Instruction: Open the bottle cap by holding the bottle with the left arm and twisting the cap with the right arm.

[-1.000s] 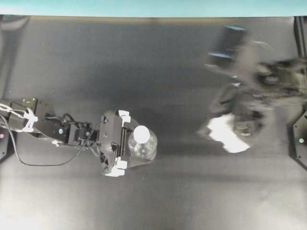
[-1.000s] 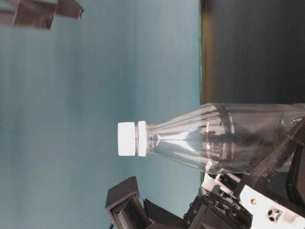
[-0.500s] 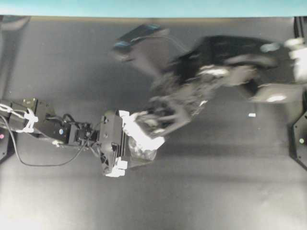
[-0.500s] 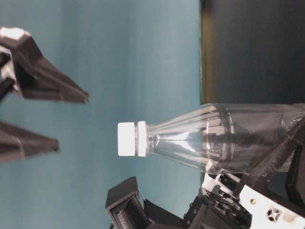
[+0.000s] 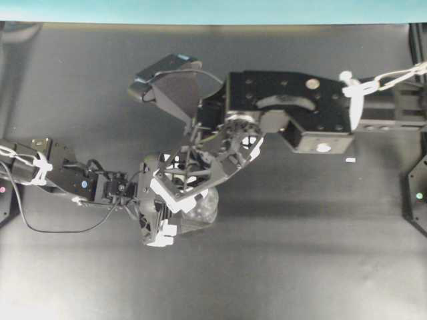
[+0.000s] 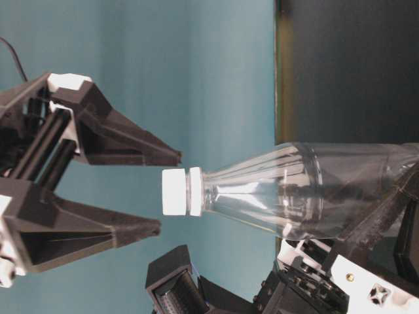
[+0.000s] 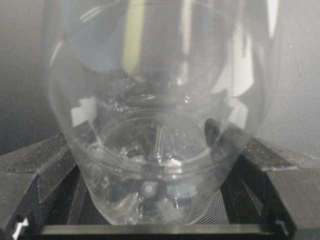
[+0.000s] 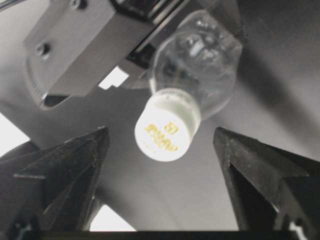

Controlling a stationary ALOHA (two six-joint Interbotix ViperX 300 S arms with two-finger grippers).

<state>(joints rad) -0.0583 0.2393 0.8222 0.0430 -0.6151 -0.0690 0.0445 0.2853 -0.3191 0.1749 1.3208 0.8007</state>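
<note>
The clear ribbed bottle (image 5: 205, 208) stands upright on the black table, its lower body gripped by my left gripper (image 5: 167, 200), which is shut on it; the bottle fills the left wrist view (image 7: 160, 125). The white cap (image 6: 175, 191) is on the bottle and also shows in the right wrist view (image 8: 167, 127). My right gripper (image 6: 169, 191) is open, with one finger on each side of the cap and the fingertips (image 6: 171, 156) level with its top, not touching it. In the overhead view the right gripper (image 5: 179, 190) hides the cap.
The right arm's boxy wrist (image 5: 287, 110) spans the table's middle from the right edge. A small white scrap (image 5: 350, 160) lies on the table at the right. A teal wall (image 5: 213, 10) runs along the back. An arm base (image 5: 417, 197) sits at the right edge.
My right arm has swung in from the right and lowered its open fingers to either side of the cap. The left gripper and the bottle have not moved.
</note>
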